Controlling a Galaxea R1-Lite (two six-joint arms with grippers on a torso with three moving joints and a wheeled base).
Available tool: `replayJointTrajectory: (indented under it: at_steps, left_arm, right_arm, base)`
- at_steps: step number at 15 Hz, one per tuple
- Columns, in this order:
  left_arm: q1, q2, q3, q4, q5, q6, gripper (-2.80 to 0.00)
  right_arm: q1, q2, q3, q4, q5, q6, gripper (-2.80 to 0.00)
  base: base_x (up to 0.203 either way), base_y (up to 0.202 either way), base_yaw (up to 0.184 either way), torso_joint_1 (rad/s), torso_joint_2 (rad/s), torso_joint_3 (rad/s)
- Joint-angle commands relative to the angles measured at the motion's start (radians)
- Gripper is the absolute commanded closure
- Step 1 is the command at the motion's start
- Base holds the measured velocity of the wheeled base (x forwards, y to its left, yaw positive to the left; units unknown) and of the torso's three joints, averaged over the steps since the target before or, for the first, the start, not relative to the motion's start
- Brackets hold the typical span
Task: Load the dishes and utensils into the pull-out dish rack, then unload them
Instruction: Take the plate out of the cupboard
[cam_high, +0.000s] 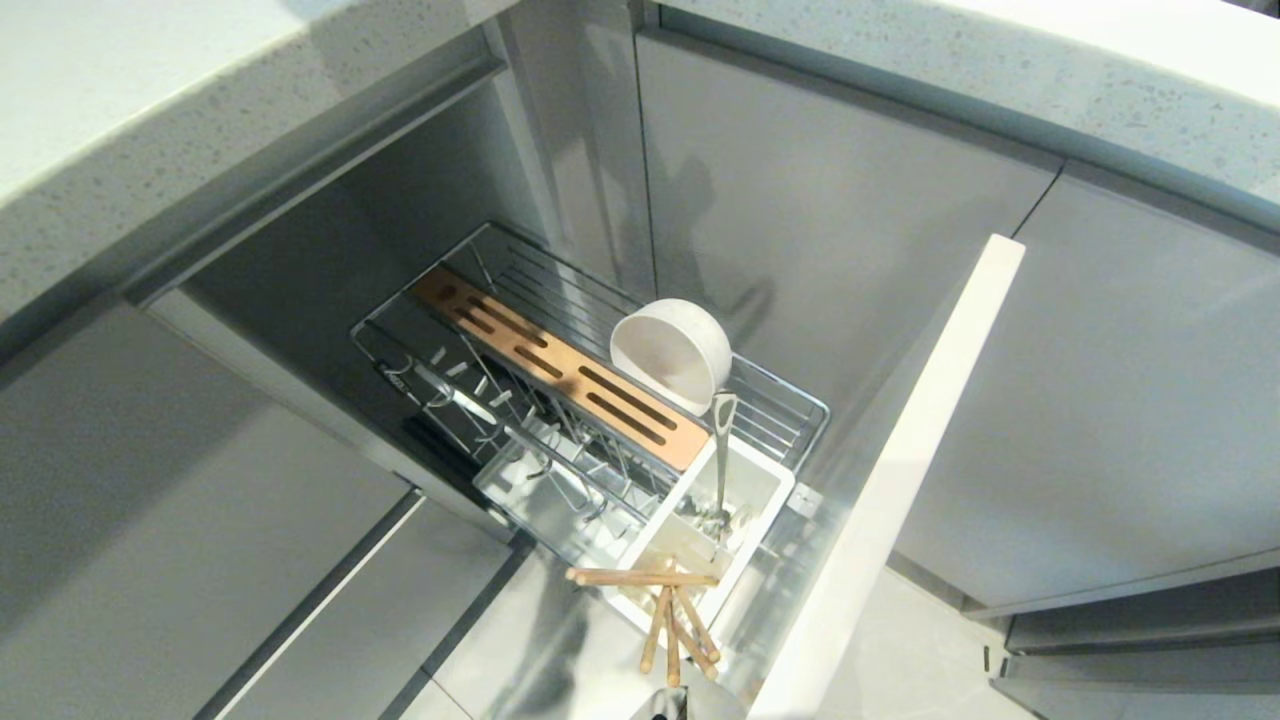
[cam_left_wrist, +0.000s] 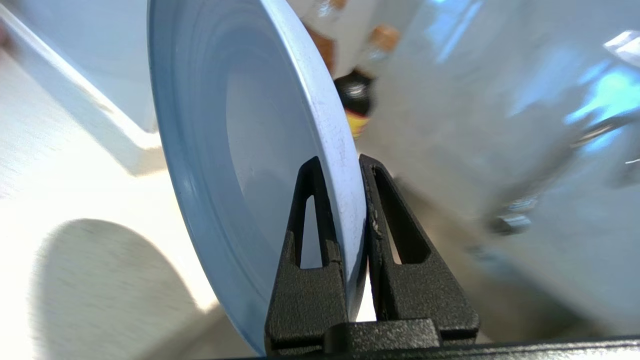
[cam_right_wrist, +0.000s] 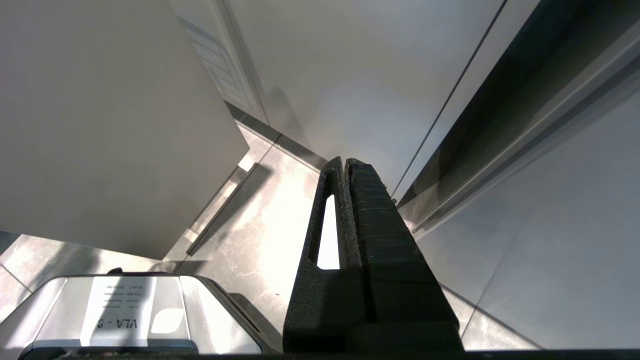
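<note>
The left gripper (cam_left_wrist: 350, 200) is pinching the blue plate (cam_left_wrist: 240, 150) by its rim, out of the head view. The rack (cam_high: 600, 400) is already holding the bowl (cam_high: 672, 352), spoon (cam_high: 722, 450) and chopsticks (cam_high: 668, 610). Either way, the plate's next move needs careful, upright handling. The right gripper (cam_right_wrist: 346, 165) is hanging pressed together.

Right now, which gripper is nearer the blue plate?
Left. The left gripper is clamped on the blue plate's rim. The right gripper hangs shut by the cabinet fronts, no plate in its view.
</note>
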Motion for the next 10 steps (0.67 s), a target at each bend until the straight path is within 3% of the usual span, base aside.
replayJointTrajectory:
  at_steps: [1,5,10]
  left_arm:
    - [0.032,0.033,-0.015,-0.006,0.003,0.026,0.00]
    - [0.087,0.012,-0.014,0.002,0.013,0.103,0.00]
    - [0.159,-0.079,0.065,0.033,0.014,0.109,0.00]
  right_arm:
    - [0.000,0.000,0.000,-0.001,0.000,0.000,0.00]
    - [0.000,0.000,0.002,0.000,0.000,0.000,0.00]
    - [0.000,0.000,0.002,-0.001,0.000,0.000,0.00]
  base:
    - [0.000,0.000,0.000,0.000,0.00,0.000]
    - [0.000,0.000,0.000,0.000,0.00,0.000]
    - [0.000,0.000,0.000,0.000,0.00,0.000]
